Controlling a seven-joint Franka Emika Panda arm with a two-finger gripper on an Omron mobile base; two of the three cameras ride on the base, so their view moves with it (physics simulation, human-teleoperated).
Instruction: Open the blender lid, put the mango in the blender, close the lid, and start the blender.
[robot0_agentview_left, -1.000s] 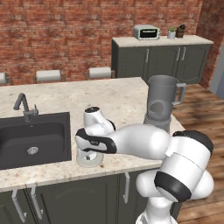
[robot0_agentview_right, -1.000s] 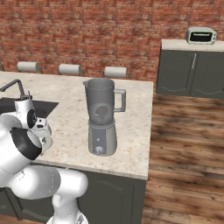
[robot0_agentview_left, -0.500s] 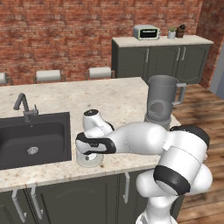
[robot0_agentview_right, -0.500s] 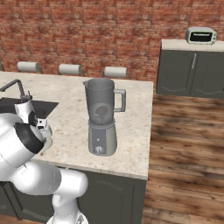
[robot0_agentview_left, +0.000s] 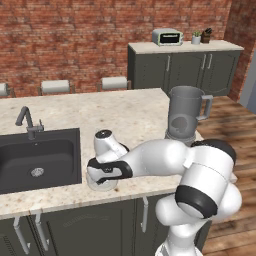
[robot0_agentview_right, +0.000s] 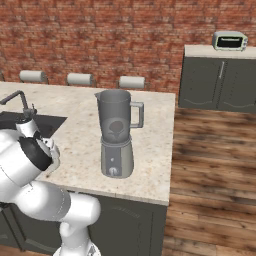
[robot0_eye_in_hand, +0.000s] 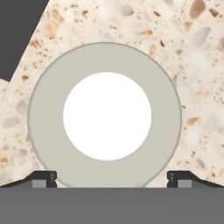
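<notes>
The blender lid lies flat on the speckled worktop, directly beneath the end effector, whose two fingertips stand apart at either side of the disc's near rim — spread wider than the raised white centre cap, clasping nothing. In the left base view the lid sits under the hand near the worktop's front edge, just to the 3 o'clock side of the sink. The blender stands well apart at about 2 o'clock from the lid, its jar open at the top.

Judging from this, the lid-off step looks done and the arm is over the set-down spot with its grip released. A dark roundish shape shows through the smoky jar in the right base view; whether that is the mango cannot be told. If the fruit is in, the next move would be closing on the lid and carrying it back — level over the jar mouth — before turning the front knob.
</notes>
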